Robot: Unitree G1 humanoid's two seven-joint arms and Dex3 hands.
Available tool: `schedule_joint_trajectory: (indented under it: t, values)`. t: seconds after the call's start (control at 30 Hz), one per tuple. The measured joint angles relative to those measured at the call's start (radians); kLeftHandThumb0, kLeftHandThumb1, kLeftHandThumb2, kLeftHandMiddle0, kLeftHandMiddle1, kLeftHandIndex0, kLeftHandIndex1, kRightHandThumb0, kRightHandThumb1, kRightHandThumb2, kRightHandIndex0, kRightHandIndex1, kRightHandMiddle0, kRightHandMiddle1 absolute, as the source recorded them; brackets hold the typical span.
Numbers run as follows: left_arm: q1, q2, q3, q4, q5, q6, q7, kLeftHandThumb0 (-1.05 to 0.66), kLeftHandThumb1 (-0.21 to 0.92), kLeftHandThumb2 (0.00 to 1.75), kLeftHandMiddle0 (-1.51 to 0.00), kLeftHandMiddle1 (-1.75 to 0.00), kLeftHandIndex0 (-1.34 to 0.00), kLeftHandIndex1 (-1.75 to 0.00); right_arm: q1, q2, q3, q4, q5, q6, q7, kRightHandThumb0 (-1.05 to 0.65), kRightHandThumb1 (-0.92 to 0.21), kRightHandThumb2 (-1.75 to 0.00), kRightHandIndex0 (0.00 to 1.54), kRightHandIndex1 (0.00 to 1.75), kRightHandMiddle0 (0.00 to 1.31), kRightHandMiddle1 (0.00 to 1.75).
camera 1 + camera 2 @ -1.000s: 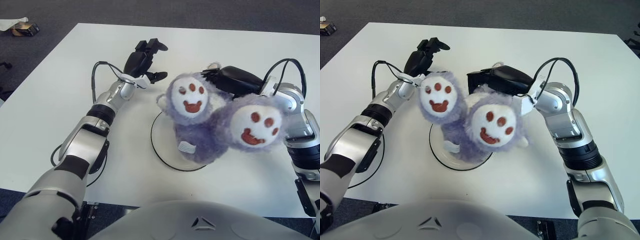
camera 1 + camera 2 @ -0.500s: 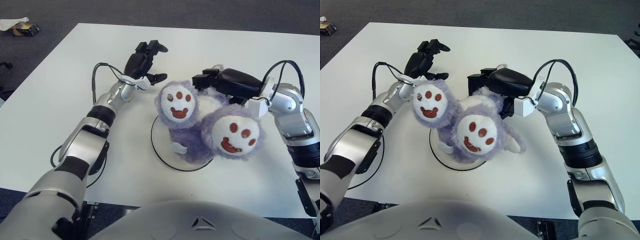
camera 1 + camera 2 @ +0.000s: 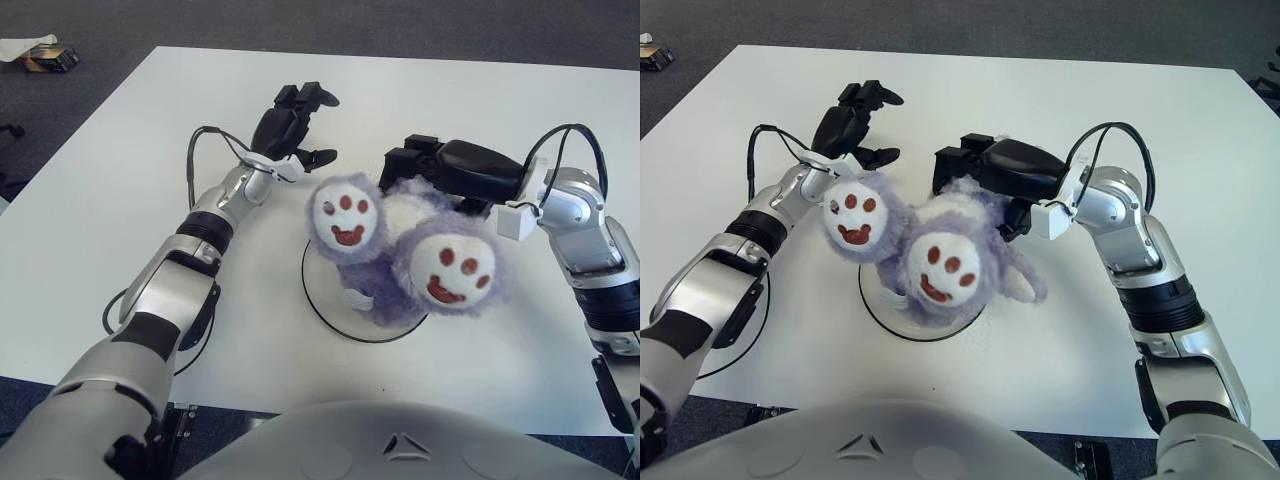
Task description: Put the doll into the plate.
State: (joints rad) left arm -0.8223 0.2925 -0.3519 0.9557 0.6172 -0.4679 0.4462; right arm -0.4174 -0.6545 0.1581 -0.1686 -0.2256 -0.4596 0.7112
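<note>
The doll (image 3: 400, 250) has sunk lower and shifted left since a second ago, when its two round paw soles stood higher and further right; the right sole, which then hung out beyond the plate's right edge, now sits closer over it. The right hand (image 3: 440, 170) has followed leftward and stays at the far side of the doll, its dark fingers (image 3: 410, 160) pressed into the purple fur at the doll's far edge; how firmly they close on it cannot be told, as the fur hides the fingertips. The doll now rests over the plate (image 3: 318, 300), covering its middle and right part, with the left rim showing bare. The left hand (image 3: 290, 125) remains further left above the table (image 3: 120, 190), fingers loosely spread, holding nothing, clear of the doll.
</note>
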Motion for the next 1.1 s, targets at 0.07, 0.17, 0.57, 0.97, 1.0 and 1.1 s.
schedule_joint_trajectory:
  t: [0.07, 0.17, 0.57, 0.97, 1.0, 1.1]
  values:
    - [0.0, 0.0, 0.0, 0.0, 0.0, 0.0, 0.0, -0.43, 0.65, 0.92, -0.12, -1.31, 0.0, -1.43, -0.001, -0.003, 0.0, 0.01, -0.002, -0.019, -0.001, -0.51, -0.38, -0.92, 0.03, 0.92, 0.03, 1.16]
    - [0.0, 0.0, -0.001, 0.0, 0.0, 0.0, 0.0, -0.44, 0.66, 0.92, -0.12, -1.3, 0.0, -1.42, -0.004, -0.005, 0.0, 0.023, -0.003, -0.045, -0.001, -0.53, -0.39, -0.9, 0.03, 0.86, 0.02, 1.16]
    - [0.0, -0.005, -0.001, 0.0, 0.0, 0.001, 0.0, -0.43, 0.65, 0.9, -0.14, -1.26, 0.0, -1.36, -0.035, -0.043, 0.006, 0.07, -0.002, -0.123, 0.019, -0.75, -0.56, -0.66, 0.02, 0.27, 0.0, 0.92]
    - [0.003, -0.01, -0.008, -0.003, 0.02, 0.012, 0.019, -0.44, 0.65, 0.9, -0.14, -1.36, 0.0, -1.47, -0.065, -0.067, 0.022, 0.152, -0.022, -0.261, 0.018, -0.99, -0.91, -0.3, 0.0, 0.0, 0.0, 0.37]
    - [0.003, -0.011, -0.008, -0.004, 0.02, 0.012, 0.02, -0.44, 0.65, 0.9, -0.14, -1.37, 0.0, -1.47, -0.068, -0.068, 0.022, 0.157, -0.022, -0.267, 0.018, -1.0, -0.91, -0.3, 0.0, 0.0, 0.0, 0.36]
    - [0.004, -0.012, -0.008, -0.006, 0.02, 0.012, 0.021, -0.44, 0.65, 0.9, -0.14, -1.38, 0.0, -1.48, -0.072, -0.07, 0.022, 0.167, -0.021, -0.28, 0.018, -1.03, -0.92, -0.31, 0.0, 0.0, 0.0, 0.3]
